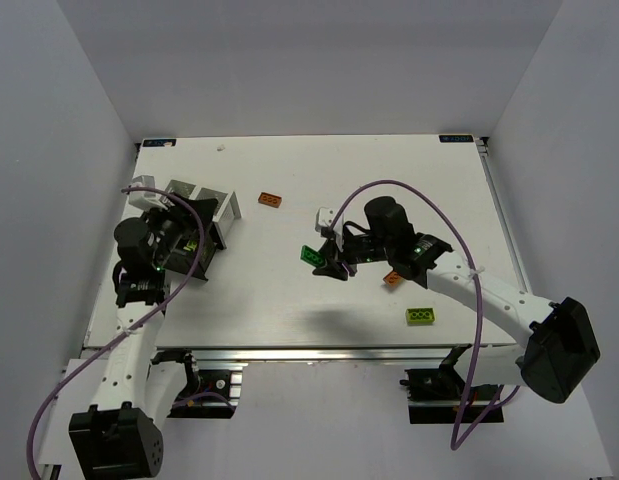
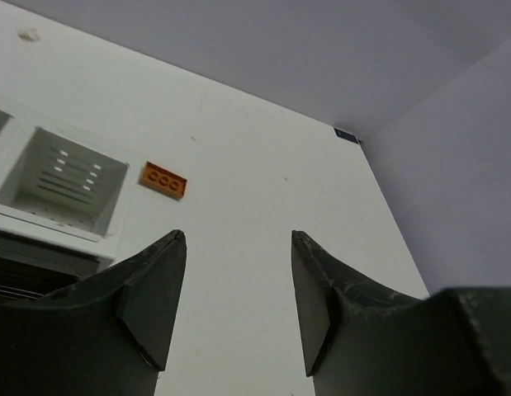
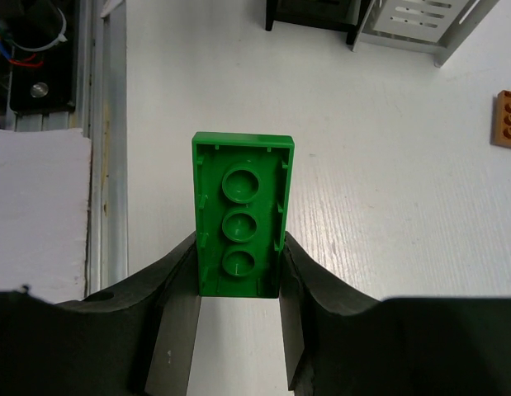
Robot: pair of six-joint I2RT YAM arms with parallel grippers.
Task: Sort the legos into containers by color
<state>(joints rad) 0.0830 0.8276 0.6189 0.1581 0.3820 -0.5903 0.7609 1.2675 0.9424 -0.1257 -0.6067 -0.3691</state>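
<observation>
Green lego [image 3: 241, 214] is clamped in the right gripper's [image 3: 238, 285] fingers over mid-bench [image 1: 269, 290], with the arm reaching left. The right wrist view shows the brick's hollow underside. Left gripper [image 2: 238, 289], fingers apart and empty, points past the white container [image 2: 82, 147] and an orange lego [image 2: 163, 181].

Open table [image 2: 238, 157] before left tool [image 2: 238, 239]; white container [image 2: 115, 202] alongside.
</observation>
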